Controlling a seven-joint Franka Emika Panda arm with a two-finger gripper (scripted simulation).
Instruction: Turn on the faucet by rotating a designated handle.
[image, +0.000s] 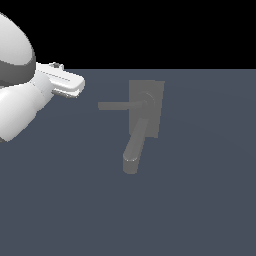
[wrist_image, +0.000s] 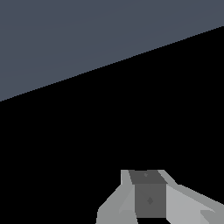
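The matte grey faucet (image: 146, 107) stands in the middle of the exterior view, with a flat rectangular backplate, a round hub and a thick rounded spout (image: 135, 149) reaching toward the camera. The handle (image: 119, 105) is a thin straight bar running from the hub toward the exterior view's left. My gripper (image: 76, 86) hovers at the exterior view's left, apart from the handle's free end and slightly higher in the picture. In the wrist view the fingers (wrist_image: 148, 192) sit pressed together with no gap and nothing between them. The faucet is out of the wrist view.
A flat blue-grey floor (image: 200, 200) carries the faucet and ends in black beyond its far edge. My white arm (image: 15, 100) fills the exterior view's upper left corner. The wrist view shows only floor (wrist_image: 65, 39), black background and my gripper fingers.
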